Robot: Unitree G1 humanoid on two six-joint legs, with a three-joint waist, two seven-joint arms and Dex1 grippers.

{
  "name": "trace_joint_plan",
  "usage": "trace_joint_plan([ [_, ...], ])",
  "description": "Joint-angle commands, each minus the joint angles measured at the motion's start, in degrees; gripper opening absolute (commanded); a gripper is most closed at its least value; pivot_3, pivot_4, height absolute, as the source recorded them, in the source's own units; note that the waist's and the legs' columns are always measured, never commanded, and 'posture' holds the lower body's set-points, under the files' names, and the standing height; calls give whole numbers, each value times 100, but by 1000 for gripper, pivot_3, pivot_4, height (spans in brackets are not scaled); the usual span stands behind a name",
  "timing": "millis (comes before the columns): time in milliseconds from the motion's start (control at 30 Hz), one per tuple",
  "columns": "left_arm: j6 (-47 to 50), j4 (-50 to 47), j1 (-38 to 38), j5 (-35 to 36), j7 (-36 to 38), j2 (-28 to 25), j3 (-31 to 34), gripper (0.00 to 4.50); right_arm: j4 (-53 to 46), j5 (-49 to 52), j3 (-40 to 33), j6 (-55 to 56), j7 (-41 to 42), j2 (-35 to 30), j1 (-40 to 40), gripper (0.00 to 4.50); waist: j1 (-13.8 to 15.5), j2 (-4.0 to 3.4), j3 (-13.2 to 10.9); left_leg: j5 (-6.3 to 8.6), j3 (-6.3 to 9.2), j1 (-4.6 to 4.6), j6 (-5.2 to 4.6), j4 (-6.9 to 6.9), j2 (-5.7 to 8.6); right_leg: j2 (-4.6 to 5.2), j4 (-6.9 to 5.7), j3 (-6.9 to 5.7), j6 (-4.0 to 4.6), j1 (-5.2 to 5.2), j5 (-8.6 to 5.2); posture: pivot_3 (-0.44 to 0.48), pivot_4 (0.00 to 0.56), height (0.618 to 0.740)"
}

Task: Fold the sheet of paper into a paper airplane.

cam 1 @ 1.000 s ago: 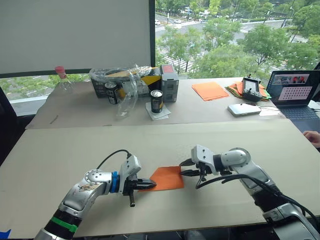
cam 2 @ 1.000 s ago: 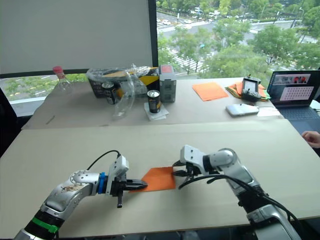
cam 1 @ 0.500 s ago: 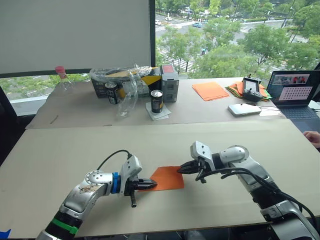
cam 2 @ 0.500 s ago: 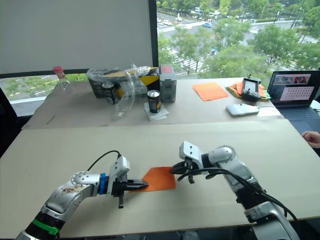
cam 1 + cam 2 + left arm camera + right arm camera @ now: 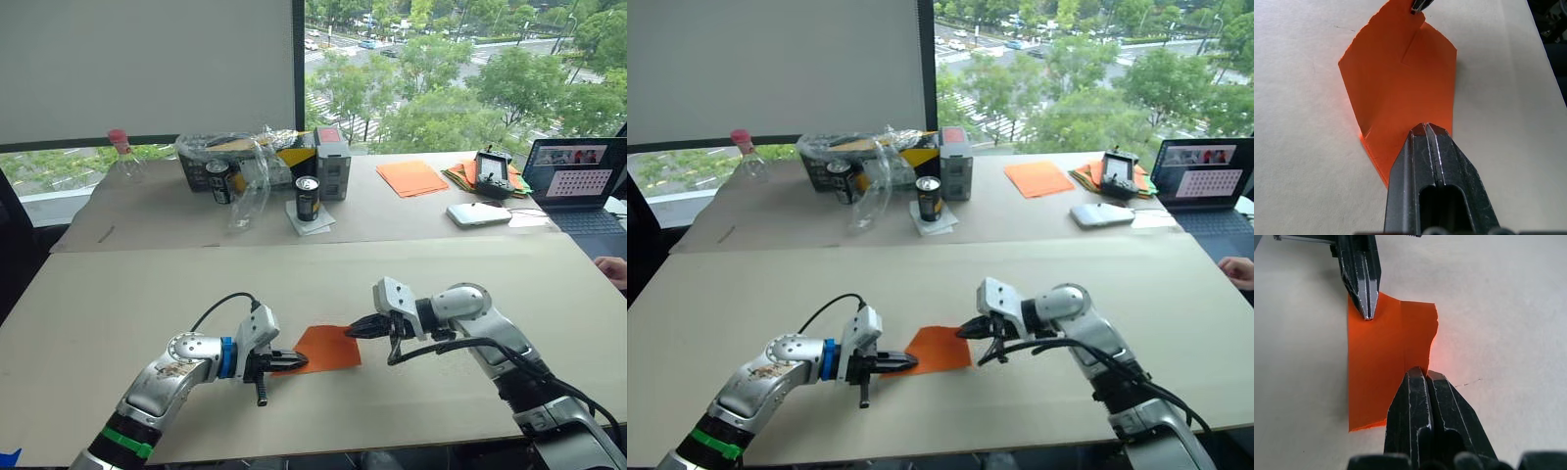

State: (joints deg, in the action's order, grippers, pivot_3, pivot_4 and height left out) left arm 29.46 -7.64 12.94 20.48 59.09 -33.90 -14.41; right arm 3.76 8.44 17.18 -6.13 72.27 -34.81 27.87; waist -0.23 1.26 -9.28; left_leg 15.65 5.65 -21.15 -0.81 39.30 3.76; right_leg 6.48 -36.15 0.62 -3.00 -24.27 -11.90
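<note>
Early folding is judged in hand: sheet of paper (image 5: 326,349) is pressed down by left gripper (image 5: 294,361) and pinched at far right corner by right gripper (image 5: 357,329); 1 edge must next be lifted over.

The sheet of paper (image 5: 326,349) is lying flat on the near counter (image 5: 147,294), between the two arms. The left gripper (image 5: 297,361) is pressing its closed jaws on the sheet's left edge. The right gripper (image 5: 355,330) is meeting the sheet's far right corner with its jaws together. A stack of orange sheets (image 5: 411,177) is resting on the far counter beside a laptop (image 5: 578,181).
</note>
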Motion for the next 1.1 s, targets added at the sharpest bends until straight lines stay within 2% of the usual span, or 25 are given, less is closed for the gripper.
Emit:
trace_joint_plan([
  [33, 42, 276, -91, -245, -49, -79, -131, 0, -309, -44, -173, 820, -47, -103, -282, 42, 6, 0, 0, 0, 0, 0, 0, 0, 0, 0, 0, 0, 0, 0, 0, 0, 150, 695],
  [267, 21, 284, -105, -246, -29, -122, -118, 0, -306, -630, 73, 2463, -112, -353, -836, 42, -12, -1, 0, 0, -1, 2, 0, 0, -1, -1, -2, 0, -1, 1, 0, 0, 150, 695],
  [400, 24, 290, -109, -241, -6, -166, -99, 0, 256, -1254, 244, 3610, -389, -432, -738, 42, -26, -1, 0, 0, -2, 5, 0, 0, -1, -2, -2, 1, -1, 3, -1, 0, 150, 695],
  [533, 46, 268, -118, -224, 10, -202, -83, 0, 609, -1426, 354, 4146, -510, -466, -625, 42, -27, -1, 0, 0, -3, 6, 0, 0, -1, -2, -2, 1, -1, 4, -1, 0, 150, 695],
  [933, 249, 221, -75, 16, -17, -195, 187, 0, 574, -1863, 713, 3827, -793, -450, -843, 42, -46, -1, 2, 0, -2, 16, 0, 0, -5, -6, -6, 2, 0, 13, 0, 0, 150, 695],
  [1033, 518, 217, 28, 393, -7, -144, 543, 0, 540, -2061, 795, 3661, -887, -453, -932, 42, -50, -2, 3, 0, -2, 20, 0, 0, -7, -9, -10, 2, 0, 14, 0, 0, 150, 695],
  [1100, 753, 152, 134, 969, 256, -139, 940, 0, 530, -2145, 824, 3524, -941, -437, -968, 42, -56, -1, 3, 0, -2, 21, 0, 0, -10, -12, -10, 2, 0, 14, 0, 0, 150, 695],
])
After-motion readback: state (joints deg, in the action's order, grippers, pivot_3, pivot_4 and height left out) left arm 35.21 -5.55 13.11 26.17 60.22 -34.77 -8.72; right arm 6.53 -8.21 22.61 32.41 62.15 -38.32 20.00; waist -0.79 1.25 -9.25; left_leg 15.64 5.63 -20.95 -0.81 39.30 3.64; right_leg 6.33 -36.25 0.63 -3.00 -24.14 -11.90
